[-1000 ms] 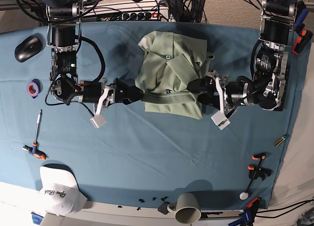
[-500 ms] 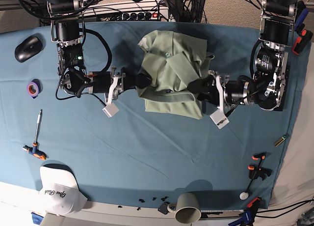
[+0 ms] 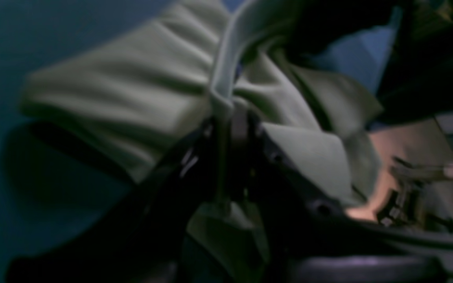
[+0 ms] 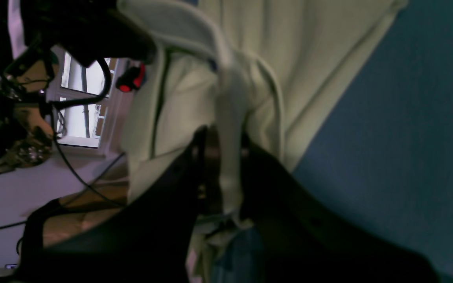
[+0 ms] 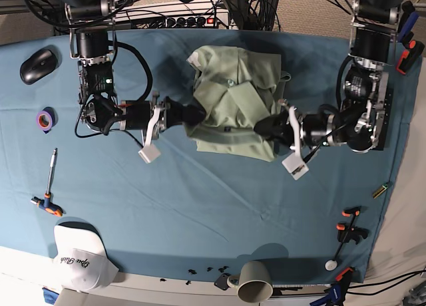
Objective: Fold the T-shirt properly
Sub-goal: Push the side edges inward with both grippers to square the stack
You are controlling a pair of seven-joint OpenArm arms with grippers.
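Observation:
The pale sage-green T-shirt [image 5: 233, 96] lies partly folded and bunched at the back middle of the blue table cloth [image 5: 200, 199]. My right gripper [image 5: 195, 114] comes in from the left side of the base view and is shut on the shirt's left edge. In the right wrist view a fold of the T-shirt [image 4: 250, 59] is pinched in that gripper [image 4: 223, 135]. My left gripper [image 5: 261, 127] reaches in from the right and is shut on the shirt's lower right edge. The left wrist view, blurred, shows T-shirt cloth [image 3: 132, 90] squeezed in the gripper [image 3: 231, 118].
On the left lie a black mouse [image 5: 38, 64], a purple tape roll [image 5: 44, 120] and a screwdriver [image 5: 48, 188]. A white cap [image 5: 80, 256] and a grey mug [image 5: 253, 283] sit at the front edge. Clamps [image 5: 351, 229] lie at the front right.
My right gripper moved inward to the shirt's left edge, my left gripper stayed at its right edge, and both closed on the cloth. The shirt's lower part is now bunched narrower between them.

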